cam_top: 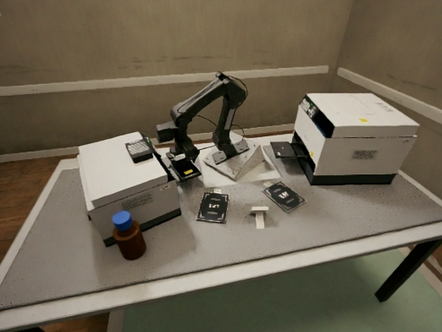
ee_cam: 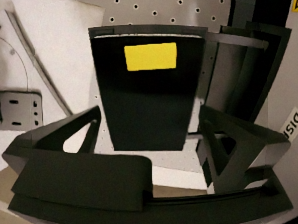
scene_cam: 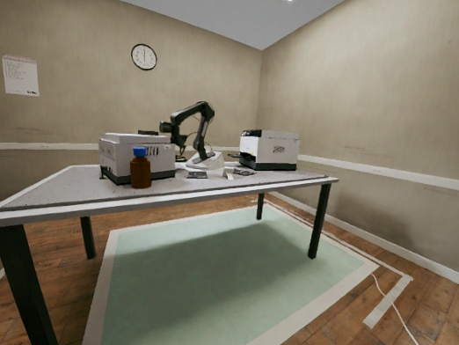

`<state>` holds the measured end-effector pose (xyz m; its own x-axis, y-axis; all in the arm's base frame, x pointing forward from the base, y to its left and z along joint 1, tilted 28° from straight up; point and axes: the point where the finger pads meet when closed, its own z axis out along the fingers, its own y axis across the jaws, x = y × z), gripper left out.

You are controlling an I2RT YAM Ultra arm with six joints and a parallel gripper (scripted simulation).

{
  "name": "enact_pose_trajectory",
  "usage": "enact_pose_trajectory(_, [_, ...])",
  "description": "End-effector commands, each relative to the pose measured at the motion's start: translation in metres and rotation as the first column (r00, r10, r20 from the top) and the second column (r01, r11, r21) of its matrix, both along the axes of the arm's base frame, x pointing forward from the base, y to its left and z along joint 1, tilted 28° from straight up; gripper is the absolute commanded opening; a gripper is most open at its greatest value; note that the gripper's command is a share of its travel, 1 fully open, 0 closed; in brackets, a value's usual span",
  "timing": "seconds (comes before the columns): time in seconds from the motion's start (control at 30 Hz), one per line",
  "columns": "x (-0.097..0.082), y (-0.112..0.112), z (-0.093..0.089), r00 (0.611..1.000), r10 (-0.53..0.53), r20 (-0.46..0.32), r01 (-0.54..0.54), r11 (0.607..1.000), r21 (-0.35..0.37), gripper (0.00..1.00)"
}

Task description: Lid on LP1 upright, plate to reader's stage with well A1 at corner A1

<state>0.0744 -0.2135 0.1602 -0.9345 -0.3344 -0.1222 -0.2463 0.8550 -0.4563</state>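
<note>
The plate with its lid, seen as a dark block (cam_top: 185, 168) (ee_cam: 150, 100) with a yellow label at one short end, sits on the dispenser's stage. The seam between lid and plate cannot be made out. My gripper (cam_top: 184, 159) (ee_cam: 150, 110) is open, with its fingers on either side of the block's near part in the wrist view; contact is not visible. LP1 (cam_top: 212, 215) is a dark bench position with nothing on it. The reader's stage (cam_top: 283, 146) sticks out, bare. The capped brown bottle (cam_top: 132, 243) (scene_cam: 141, 173) stands upright beside the dispenser.
The white dispenser (cam_top: 118, 169) (scene_cam: 123, 147) is at the left, with a dark rack (cam_top: 139, 150) on top. The white reader (cam_top: 364, 127) (scene_cam: 278, 144) is at the right. N1 (cam_top: 292, 203) and a small white T-shaped post (cam_top: 259, 210) are near the middle of the bench.
</note>
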Motion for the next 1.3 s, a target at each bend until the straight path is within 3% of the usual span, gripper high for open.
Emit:
enact_pose_trajectory(0.0, [0.001, 0.001, -0.01, 1.0, -0.004, -0.001, 0.004, 1.0, 0.02, 1.0])
enact_pose_trajectory(0.5, [0.003, -0.002, -0.017, 1.0, -0.007, -0.003, 0.007, 1.0, 0.026, 1.0])
enact_pose_trajectory(0.57, [0.002, -0.003, -0.007, 1.0, -0.004, 0.003, 0.004, 1.0, -0.001, 1.0])
enact_pose_trajectory(1.27, [0.002, -0.003, -0.007, 1.0, -0.004, 0.003, 0.004, 1.0, -0.001, 0.94])
